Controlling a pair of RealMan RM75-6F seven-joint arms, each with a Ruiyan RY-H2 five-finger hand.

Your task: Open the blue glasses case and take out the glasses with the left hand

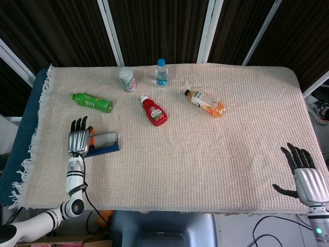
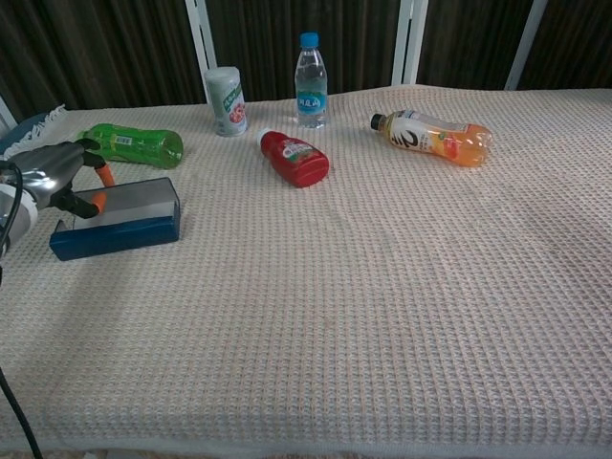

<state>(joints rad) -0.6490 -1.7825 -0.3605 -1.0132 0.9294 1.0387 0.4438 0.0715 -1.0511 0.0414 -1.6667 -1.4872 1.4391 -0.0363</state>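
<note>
The blue glasses case [image 1: 105, 142] [image 2: 117, 221] lies open at the table's front left, its grey lining showing and a blue side toward me. My left hand [image 1: 77, 141] [image 2: 50, 178] is at the case's left end. Its orange-tipped fingers [image 2: 98, 200] pinch that end, one inside against the grey lining and one behind the far edge. No glasses show. My right hand [image 1: 307, 179] hovers open with fingers spread off the front right corner, far from the case; the chest view does not show it.
On the woven cloth [image 1: 205, 149] a green bottle [image 1: 92, 102] lies just behind the case. Further back are a white can [image 1: 127, 80], a water bottle [image 1: 162, 73], a lying red ketchup bottle [image 1: 154, 110] and an orange drink bottle [image 1: 205, 103].
</note>
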